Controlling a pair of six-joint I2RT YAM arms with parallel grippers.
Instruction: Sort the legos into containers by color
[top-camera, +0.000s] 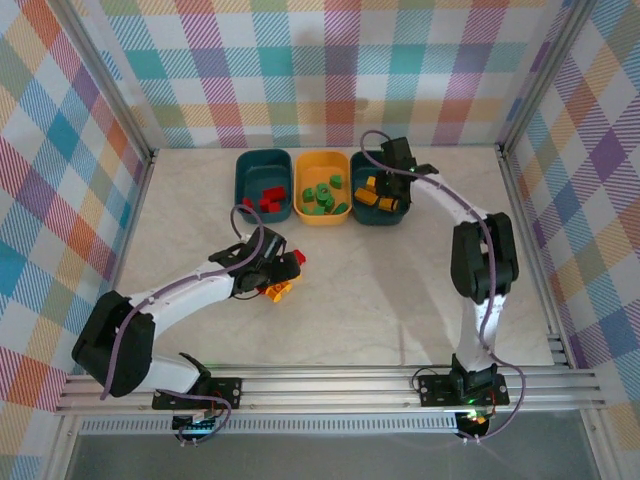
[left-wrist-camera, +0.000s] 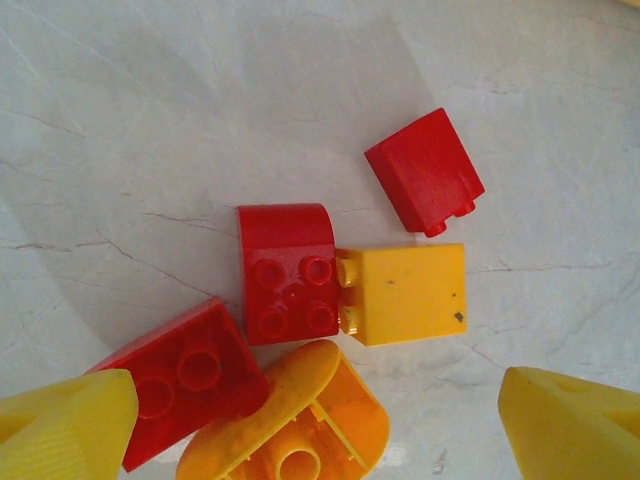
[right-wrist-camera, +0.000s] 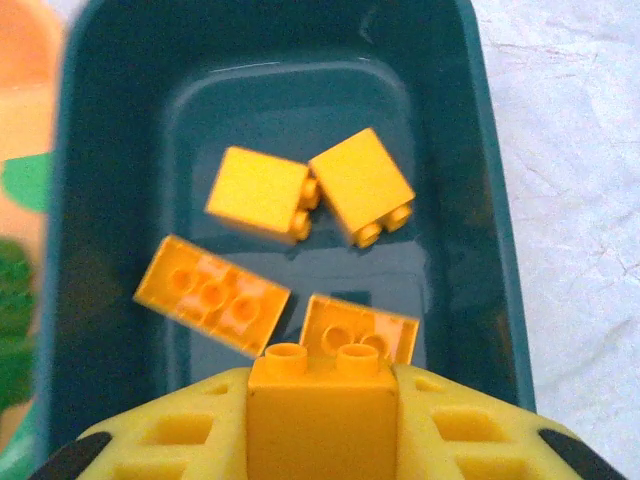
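Right jaws first: they're clenched on a yellow brick (right-wrist-camera: 320, 405), squeezed between my two yellow fingers (right-wrist-camera: 465, 430) with its pair of studs pointing out ahead, and it hangs over the right teal bin (right-wrist-camera: 490, 210). On that bin's floor lie four more yellow ones. A square brick (right-wrist-camera: 258, 190) and its twin (right-wrist-camera: 360, 185) lie on their sides and touch at the studs. A long brick (right-wrist-camera: 212, 295) sits hollow side up toward the left wall, and a fourth brick (right-wrist-camera: 385, 335) is partly hidden behind the one I'm holding. Over to the left jaws: released and spread wide, a yellow fingertip (left-wrist-camera: 60, 430) in each lower corner of the wrist view, gripping nothing. Below them on the table (left-wrist-camera: 150, 120) sits the loose cluster. A red four-stud brick (left-wrist-camera: 290, 285) touches a yellow block (left-wrist-camera: 410, 295) lying on its side. A second red piece (left-wrist-camera: 185, 375) is tilted just beside them, and an orange rounded piece (left-wrist-camera: 290, 435) lies hollow side up. A red block (left-wrist-camera: 425, 170) rests a little apart, on its side. From above, the three bins stand in a row at the far side of the table. The left teal bin (top-camera: 240, 185) has red bricks (top-camera: 270, 198) in it, and the yellow bin (top-camera: 322, 156) in the middle has green bricks (top-camera: 322, 195). My right arm (top-camera: 480, 260) reaches over the third. The left arm (top-camera: 190, 295) stretches to the cluster, well apart from the bins.
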